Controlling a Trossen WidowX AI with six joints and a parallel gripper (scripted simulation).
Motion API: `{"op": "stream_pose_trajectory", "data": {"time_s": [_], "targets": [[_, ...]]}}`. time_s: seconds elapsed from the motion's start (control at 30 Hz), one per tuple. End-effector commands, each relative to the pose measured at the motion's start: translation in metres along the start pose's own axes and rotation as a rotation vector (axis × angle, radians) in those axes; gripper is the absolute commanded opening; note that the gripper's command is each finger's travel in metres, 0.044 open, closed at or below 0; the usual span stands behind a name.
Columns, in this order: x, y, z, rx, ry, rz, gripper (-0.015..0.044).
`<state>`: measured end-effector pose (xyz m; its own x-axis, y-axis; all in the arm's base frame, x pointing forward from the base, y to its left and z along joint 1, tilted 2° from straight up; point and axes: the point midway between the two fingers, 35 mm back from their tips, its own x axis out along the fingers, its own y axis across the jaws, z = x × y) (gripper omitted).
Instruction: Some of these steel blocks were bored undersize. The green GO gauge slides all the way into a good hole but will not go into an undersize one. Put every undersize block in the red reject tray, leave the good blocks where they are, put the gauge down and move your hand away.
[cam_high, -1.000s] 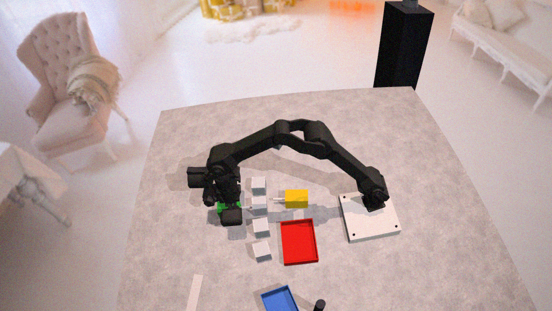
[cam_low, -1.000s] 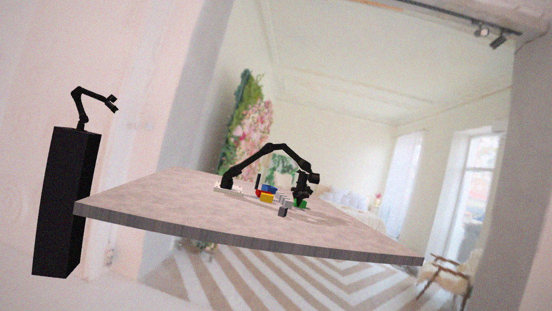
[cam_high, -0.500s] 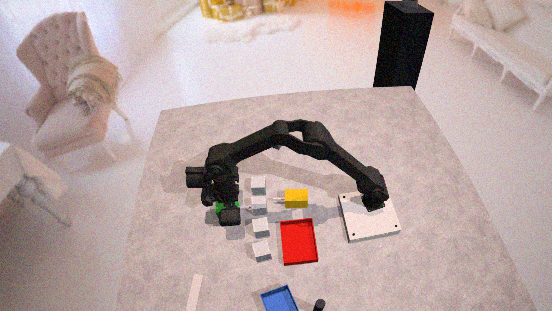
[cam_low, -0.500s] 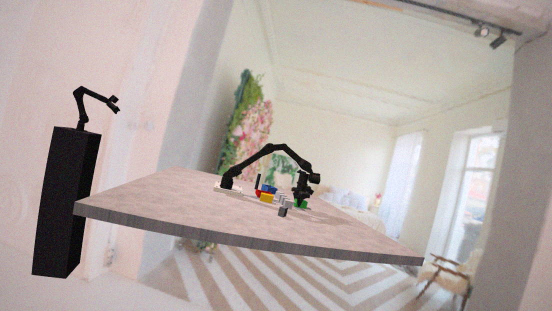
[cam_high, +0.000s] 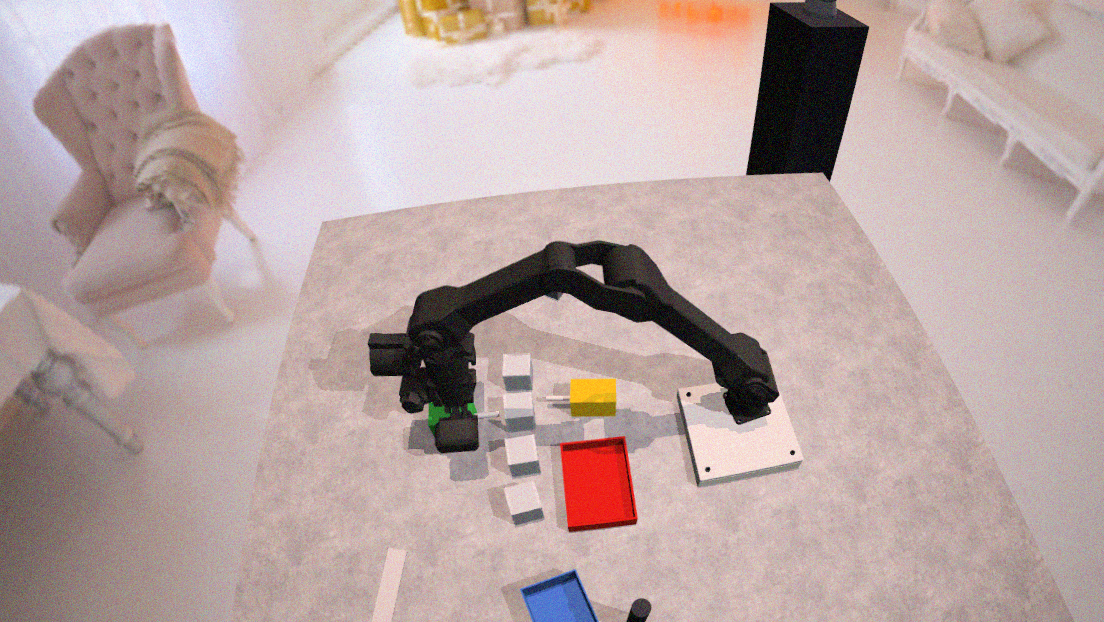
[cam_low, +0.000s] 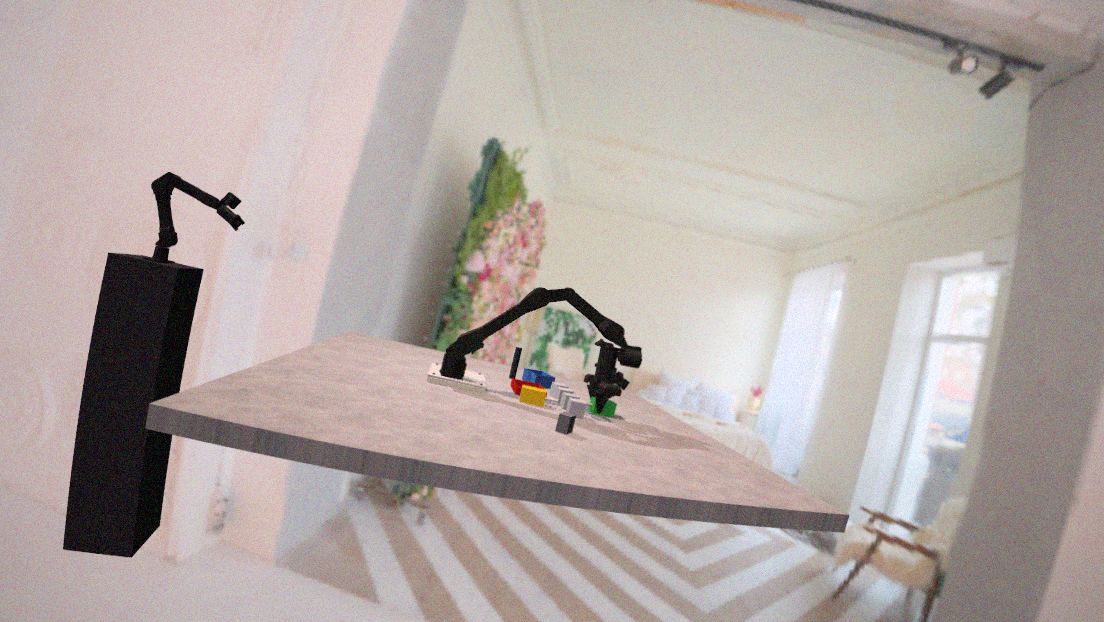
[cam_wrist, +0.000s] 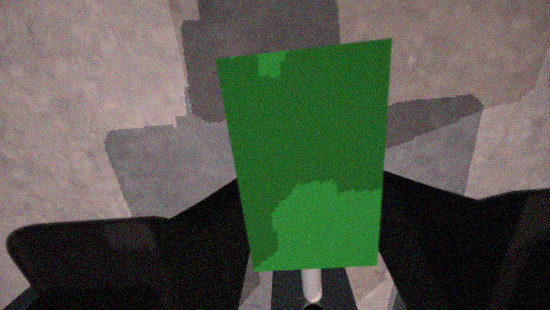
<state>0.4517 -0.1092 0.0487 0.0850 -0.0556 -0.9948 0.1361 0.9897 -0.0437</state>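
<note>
My gripper (cam_high: 455, 418) (cam_low: 601, 406) (cam_wrist: 302, 174) is shut on the green gauge's handle (cam_high: 435, 415) (cam_low: 611, 409) (cam_wrist: 310, 130). The gauge's pale pin (cam_high: 488, 414) (cam_wrist: 312, 284) points at the second block from the back (cam_high: 518, 410). In the wrist view its tip is close to the dark hole; contact cannot be told. The other pale steel blocks in the row are the back block (cam_high: 516, 369), the third block (cam_high: 522, 454) and the front block (cam_high: 524, 501). The red tray (cam_high: 598, 486) is empty.
A yellow gauge (cam_high: 592, 396) (cam_low: 533, 395) lies right of the row. A dark block (cam_low: 565, 423) is partly hidden by the arm in the top view. A blue tray (cam_high: 560, 601), a black post (cam_high: 638, 610) and a pale strip (cam_high: 389, 583) are toward the front.
</note>
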Motion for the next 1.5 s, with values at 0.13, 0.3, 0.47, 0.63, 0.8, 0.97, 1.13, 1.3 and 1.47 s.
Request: {"op": "stream_pose_trajectory", "data": {"time_s": [0.13,0.3,0.47,0.63,0.8,0.97,1.13,1.3,1.47], "targets": [[-0.004,0.0,0.005,0.005,-0.012,0.001,0.0],[-0.004,0.0,0.008,0.005,-0.012,0.001,0.0],[-0.004,0.0,0.008,0.005,-0.012,0.001,0.0],[-0.004,0.0,0.008,0.005,-0.012,0.001,0.0],[-0.034,0.0,0.005,0.0,0.0,0.0,0.0],[-0.036,0.001,0.002,-0.002,0.027,0.003,0.0],[-0.031,0.001,0.0,-0.003,0.034,0.003,0.0],[-0.029,0.001,-0.001,-0.004,0.04,0.004,0.0],[-0.032,0.001,-0.001,-0.004,0.047,0.005,0.0]]}}
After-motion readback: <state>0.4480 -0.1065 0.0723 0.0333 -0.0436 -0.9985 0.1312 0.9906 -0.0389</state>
